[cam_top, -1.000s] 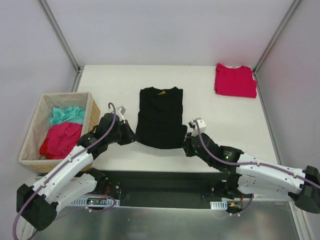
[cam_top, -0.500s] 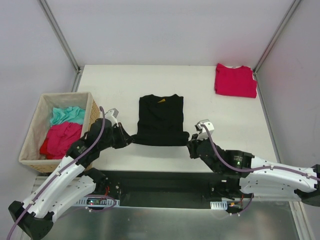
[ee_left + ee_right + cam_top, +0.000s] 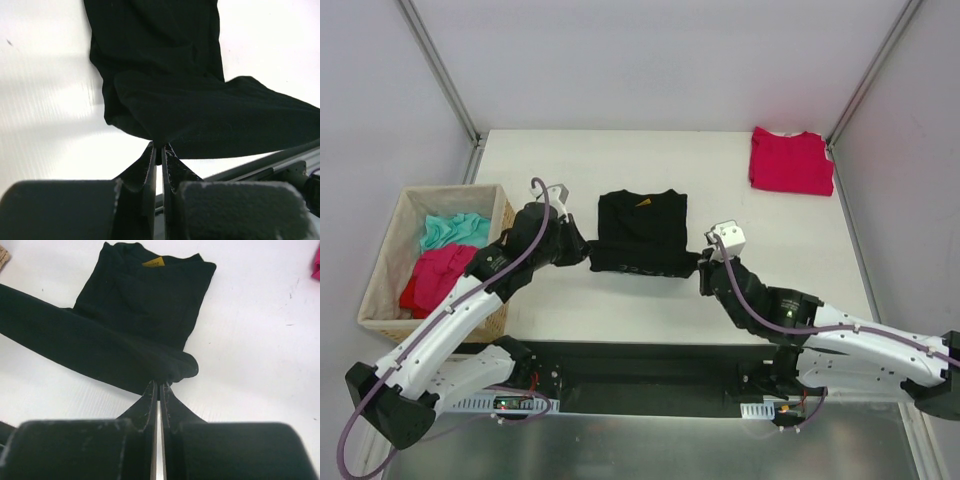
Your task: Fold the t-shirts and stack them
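The black t-shirt [image 3: 642, 225] lies on the table [image 3: 570, 160] just to the right of the woven basket [image 3: 380, 285]. The red t-shirt [image 3: 791, 160] sits already folded, much farther right of the basket and farther back. The left gripper [image 3: 159, 148] is clenched on the hem corner nearer the basket, and the right gripper [image 3: 158, 386] is pinched tight on the hem corner farther from it. Between them the lower half of the shirt hangs as a raised band above the half that rests flat. The shirt's long axis runs away from the arm bases. Its collar and yellow label [image 3: 642, 200] point toward the far side, while the lifted hem runs crosswise, from the basket side outward. The step looks like the bottom-to-top fold, roughly halfway carried. To do it well, both corners should travel toward the collar at one pace and one height, so the hem stays straight and lightly taut rather than sagging in the middle. They should then be laid square along the collar line and let go together, so neither side drags. The wrist views are too dark to tell whether each pinch holds every layer of cloth, so a slipping under-layer is the thing to watch.
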Action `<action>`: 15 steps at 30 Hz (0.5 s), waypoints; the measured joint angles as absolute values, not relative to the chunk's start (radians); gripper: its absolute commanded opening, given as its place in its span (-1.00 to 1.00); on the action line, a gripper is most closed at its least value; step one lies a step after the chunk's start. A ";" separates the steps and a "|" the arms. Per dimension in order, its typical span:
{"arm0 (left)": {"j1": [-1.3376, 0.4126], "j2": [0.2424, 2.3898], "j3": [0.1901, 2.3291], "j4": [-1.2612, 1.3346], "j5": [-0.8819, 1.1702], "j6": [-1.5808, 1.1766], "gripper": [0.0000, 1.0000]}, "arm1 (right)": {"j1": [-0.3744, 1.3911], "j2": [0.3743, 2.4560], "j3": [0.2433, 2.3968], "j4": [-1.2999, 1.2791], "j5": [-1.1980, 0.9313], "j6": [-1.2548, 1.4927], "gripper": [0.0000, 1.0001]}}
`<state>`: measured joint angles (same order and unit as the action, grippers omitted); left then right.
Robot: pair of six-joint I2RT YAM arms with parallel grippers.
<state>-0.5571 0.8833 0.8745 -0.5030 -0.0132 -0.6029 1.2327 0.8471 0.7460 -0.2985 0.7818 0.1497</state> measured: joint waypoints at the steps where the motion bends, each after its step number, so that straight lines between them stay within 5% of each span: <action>1: -0.557 0.905 0.896 -0.500 -0.020 -0.592 -1.00 | 1.217 0.850 0.751 -0.290 0.776 0.134 -0.99; 15: -0.556 1.079 1.058 -0.449 -0.067 -0.537 -1.00 | 0.946 0.939 0.844 -0.198 0.600 -0.016 -0.99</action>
<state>-0.5564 1.0786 1.0580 -0.4488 -0.0673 -0.5369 0.9463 0.9394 0.8444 -0.1978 0.5999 -0.0162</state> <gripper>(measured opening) 0.020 0.018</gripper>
